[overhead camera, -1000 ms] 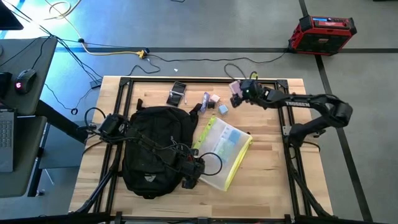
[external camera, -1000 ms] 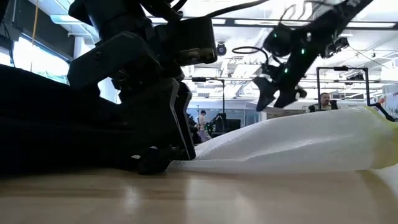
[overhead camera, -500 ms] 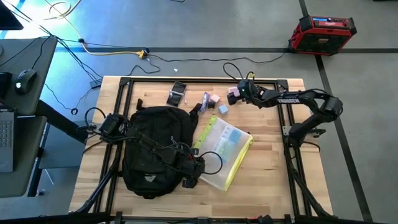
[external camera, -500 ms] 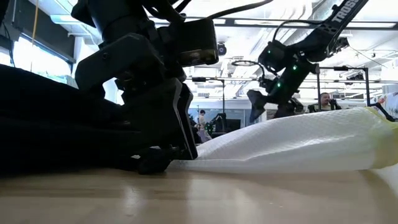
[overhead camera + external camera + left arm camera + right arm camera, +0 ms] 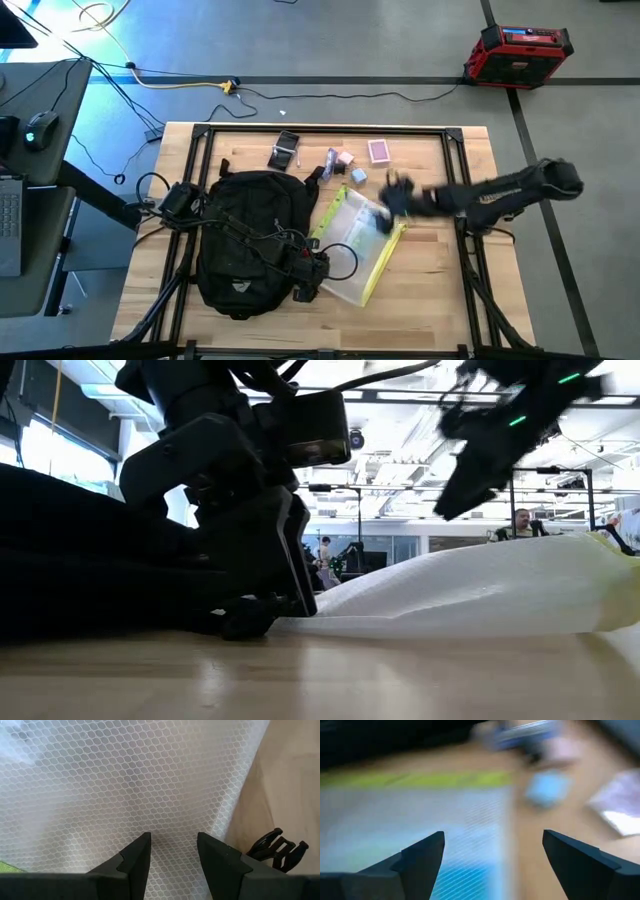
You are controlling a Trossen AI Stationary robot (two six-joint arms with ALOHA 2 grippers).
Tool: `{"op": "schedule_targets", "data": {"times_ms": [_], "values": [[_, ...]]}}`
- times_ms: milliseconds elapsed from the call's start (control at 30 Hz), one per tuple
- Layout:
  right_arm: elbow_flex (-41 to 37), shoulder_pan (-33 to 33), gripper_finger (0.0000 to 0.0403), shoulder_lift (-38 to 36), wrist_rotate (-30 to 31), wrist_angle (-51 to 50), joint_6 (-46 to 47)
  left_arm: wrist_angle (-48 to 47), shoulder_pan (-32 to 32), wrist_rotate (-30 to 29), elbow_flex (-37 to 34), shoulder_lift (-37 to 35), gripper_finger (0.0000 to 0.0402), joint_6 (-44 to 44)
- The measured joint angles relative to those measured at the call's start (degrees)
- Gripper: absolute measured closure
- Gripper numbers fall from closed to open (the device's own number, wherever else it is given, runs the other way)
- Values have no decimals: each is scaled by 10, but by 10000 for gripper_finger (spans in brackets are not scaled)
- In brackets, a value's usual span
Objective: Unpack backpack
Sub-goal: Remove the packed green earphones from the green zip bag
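**Backpack on slatted wood table, mesh pouch beside it**

Landmark: the backpack (image 5: 245,240), large, rounded, black fabric, lying flat on the pale wooden table (image 5: 440,290). Soft, crumpled surface; a small white logo near its end closest to the table's front edge.

Just beside the backpack, toward the right arm, lies a translucent pouch (image 5: 362,240), flat and rectangular, with neon-yellow trim. The left wrist view shows its skin close up: white honeycomb mesh, slightly glossy. Pale blue contents show through it; what they are cannot be told.

Left gripper (image 5: 308,280) sits at the seam between backpack and pouch, low on the table. Its fingers (image 5: 134,865) stand parted with a narrow gap, pressed to the mesh; nothing is clamped between them.

Right gripper (image 5: 392,195) hangs over the pouch's corner farthest from the backpack, blurred. Fingers (image 5: 422,857) spread wide, empty.

Beyond the backpack, at the table's back edge: a small dark item (image 5: 284,150), a pink card (image 5: 379,150), a pale blue block (image 5: 358,176), other small bits too small to name.

Table: light planks in a black metal frame. Grey floor around it, cables, a red-and-black case (image 5: 520,52). Low view shows a bright open hall behind, with a person (image 5: 521,523) seated far back.
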Motion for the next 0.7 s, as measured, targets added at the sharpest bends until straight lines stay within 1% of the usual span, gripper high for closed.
{"op": "schedule_targets", "data": {"times_ms": [100, 167, 267, 333, 400, 467, 567, 700], "values": [[-25, 146, 82, 9, 10, 42, 104, -7, -3, 0, 0, 0, 257, 0], [-38, 230, 82, 28, 17, 77, 154, -18, -4, 0, 1, 0, 257, -1], [-40, 321, 82, 73, 16, 109, 205, -36, -4, 1, 2, -1, 257, -3], [-40, 359, 82, 116, 7, 146, 213, -41, -4, 1, 2, -2, 257, -11], [-40, 374, 82, 164, -4, 201, 198, -42, -3, -1, 2, -2, 257, -15], [-29, 373, 82, 216, -9, 233, 173, -40, -2, -2, 1, -2, 257, -15], [11, 359, 82, 278, 11, 232, 129, -37, -1, -2, 1, -2, 257, -15], [74, 339, 82, 325, 32, 224, 43, -32, -1, -3, 1, -1, 257, -15]]}}
